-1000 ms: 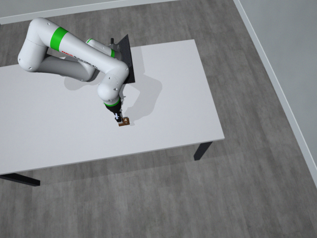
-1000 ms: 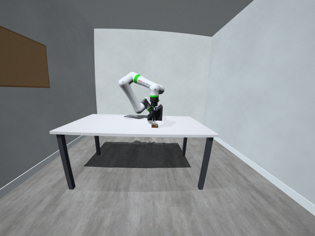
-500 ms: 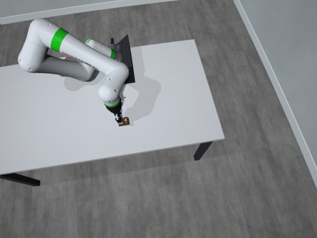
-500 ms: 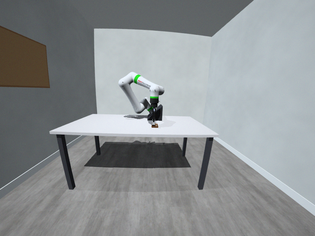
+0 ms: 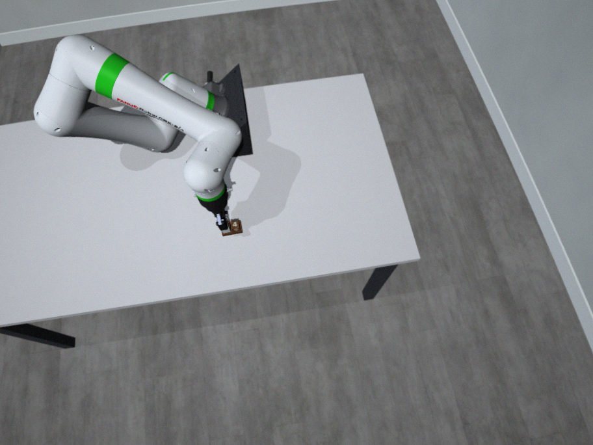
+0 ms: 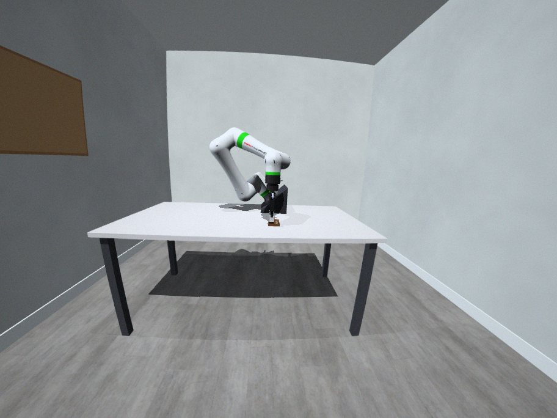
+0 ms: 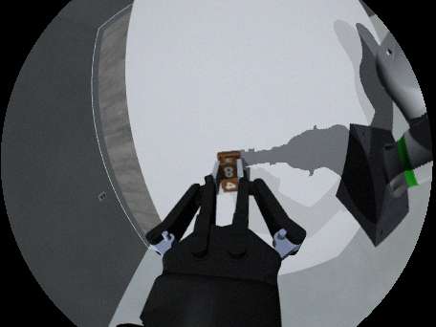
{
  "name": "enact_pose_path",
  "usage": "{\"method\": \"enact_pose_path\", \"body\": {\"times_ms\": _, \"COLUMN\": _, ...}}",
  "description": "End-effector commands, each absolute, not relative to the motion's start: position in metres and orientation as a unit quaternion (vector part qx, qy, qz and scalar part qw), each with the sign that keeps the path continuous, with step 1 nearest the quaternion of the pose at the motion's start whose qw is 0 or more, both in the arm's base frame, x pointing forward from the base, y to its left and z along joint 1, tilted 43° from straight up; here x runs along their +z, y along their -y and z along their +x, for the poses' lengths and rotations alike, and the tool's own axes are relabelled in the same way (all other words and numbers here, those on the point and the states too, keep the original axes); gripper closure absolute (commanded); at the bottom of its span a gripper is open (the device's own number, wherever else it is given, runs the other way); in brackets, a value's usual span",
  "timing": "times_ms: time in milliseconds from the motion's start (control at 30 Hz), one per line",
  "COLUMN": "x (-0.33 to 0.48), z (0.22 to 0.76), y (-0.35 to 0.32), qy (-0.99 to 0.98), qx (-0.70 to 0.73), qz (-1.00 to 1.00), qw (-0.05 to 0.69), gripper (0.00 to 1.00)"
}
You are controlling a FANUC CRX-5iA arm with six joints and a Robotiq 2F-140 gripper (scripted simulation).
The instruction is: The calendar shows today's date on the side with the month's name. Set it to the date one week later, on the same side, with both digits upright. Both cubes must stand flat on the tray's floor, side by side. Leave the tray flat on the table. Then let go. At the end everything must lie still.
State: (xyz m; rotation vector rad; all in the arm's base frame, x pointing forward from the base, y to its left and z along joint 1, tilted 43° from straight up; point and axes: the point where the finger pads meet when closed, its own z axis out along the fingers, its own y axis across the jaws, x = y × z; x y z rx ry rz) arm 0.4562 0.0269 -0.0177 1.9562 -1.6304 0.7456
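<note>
A small brown wooden tray (image 5: 231, 232) stands on the white table, right of its middle. It also shows in the exterior view (image 6: 273, 223) and in the wrist view (image 7: 228, 174). It holds two calendar cubes side by side. One cube (image 5: 235, 224) shows a 4 on top and stands free at the tray's right. My gripper (image 5: 220, 221) points straight down over the tray's left part and is shut on the other cube (image 7: 228, 170), which shows an 8 on top. The month side and the cubes' front digits are too small to read.
The arm's dark base plate (image 5: 237, 110) stands upright at the back of the table, behind the tray. The table's front edge (image 5: 215, 292) lies a short way in front of the tray.
</note>
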Motion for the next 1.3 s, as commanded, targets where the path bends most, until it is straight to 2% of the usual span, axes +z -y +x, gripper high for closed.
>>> {"method": "enact_pose_path", "body": {"times_ms": 0, "x": -0.0176, "z": 0.4563, "y": -0.0271, "qy": 0.596, "qx": 0.273, "qz": 0.715, "qw": 0.241, "gripper": 0.84}}
{"method": "enact_pose_path", "body": {"times_ms": 1267, "x": -0.0213, "z": 0.4568, "y": -0.0238, "qy": 0.596, "qx": 0.273, "qz": 0.715, "qw": 0.241, "gripper": 0.84}}
